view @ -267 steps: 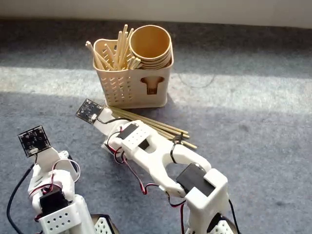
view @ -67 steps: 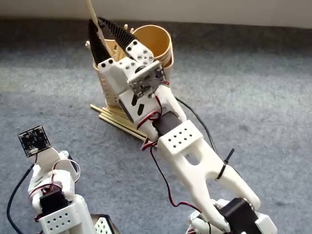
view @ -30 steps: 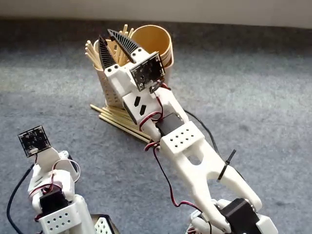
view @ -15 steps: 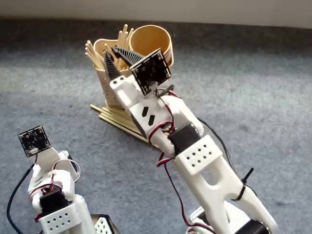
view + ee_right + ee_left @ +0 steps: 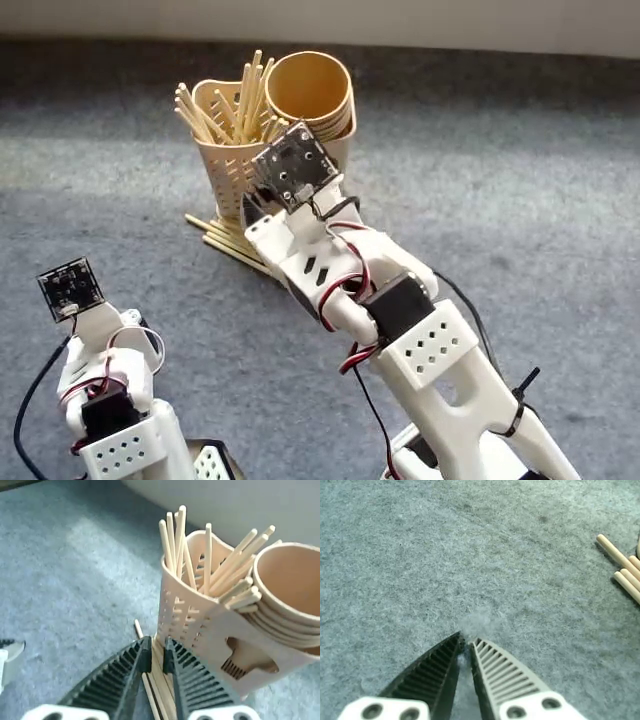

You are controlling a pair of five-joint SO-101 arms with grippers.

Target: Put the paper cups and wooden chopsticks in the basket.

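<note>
The grey-carpeted bench (image 5: 520,200) carries everything. The right arm (image 5: 400,330) stretches across it toward the basket (image 5: 228,172). Half a second ago its wrist stood higher, with the jaws spread over the basket's rim. Now the wrist has dropped and pulled back in front of the basket wall. In the high view the wrist and its camera board (image 5: 293,170) partly hide the right jaws. The right wrist view shows them drawn almost together, gripping nothing and pointing at the basket's foot. The left arm (image 5: 100,380) sits folded at the near left corner, where it was in every earlier frame. The left jaws are closed to a thin slit over bare carpet and hold nothing.

The basket (image 5: 200,625) stands upright at the far side. A nested stack of paper cups (image 5: 310,85) (image 5: 285,580) fills its right part. Its left part holds upright chopsticks (image 5: 240,100) (image 5: 182,540) fanning above the rim, more at the left corner than nine seconds ago. The arm cuts off the basket's front wall.

Loose chopsticks (image 5: 225,240) (image 5: 160,690) lie on the bench against the basket's foot. Their far ends run under the right arm, so their number is hard to tell. A few tips (image 5: 622,562) show at the edge of the left wrist view.
</note>
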